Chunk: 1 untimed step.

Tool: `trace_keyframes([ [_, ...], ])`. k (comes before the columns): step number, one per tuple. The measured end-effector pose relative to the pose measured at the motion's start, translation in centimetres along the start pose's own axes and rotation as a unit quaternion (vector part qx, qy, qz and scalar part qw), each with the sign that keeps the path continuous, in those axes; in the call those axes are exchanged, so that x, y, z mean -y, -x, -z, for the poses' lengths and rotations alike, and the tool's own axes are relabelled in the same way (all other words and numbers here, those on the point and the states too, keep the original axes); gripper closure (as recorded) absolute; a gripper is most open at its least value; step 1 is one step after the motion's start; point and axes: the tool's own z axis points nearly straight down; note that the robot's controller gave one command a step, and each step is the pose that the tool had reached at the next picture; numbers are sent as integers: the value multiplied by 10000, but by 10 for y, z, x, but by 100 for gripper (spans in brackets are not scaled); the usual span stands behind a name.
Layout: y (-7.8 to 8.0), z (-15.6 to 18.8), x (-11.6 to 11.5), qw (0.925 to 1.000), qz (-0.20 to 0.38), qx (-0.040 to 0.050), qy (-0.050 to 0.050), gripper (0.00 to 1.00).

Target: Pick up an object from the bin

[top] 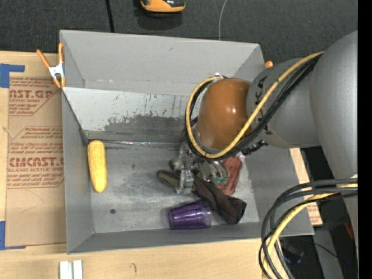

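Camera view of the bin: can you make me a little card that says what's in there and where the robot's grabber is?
bin: grey metal bin
gripper: down in the bin's right half, under the orange cover
right beside it: olive-brown piece, brown cloth, red thing partly under the arm
purple cup: on its side by the near wall
corn cob: yellow, alone at the left
holding something: cannot tell

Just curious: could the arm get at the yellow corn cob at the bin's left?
Probably yes: the corn cob lies alone on the bare bin floor, with the end effector over the heap at right.
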Motion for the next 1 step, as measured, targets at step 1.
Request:
trace_keyframes([
  [1,-7,149,6,9996,-275,18,-3,100],
])
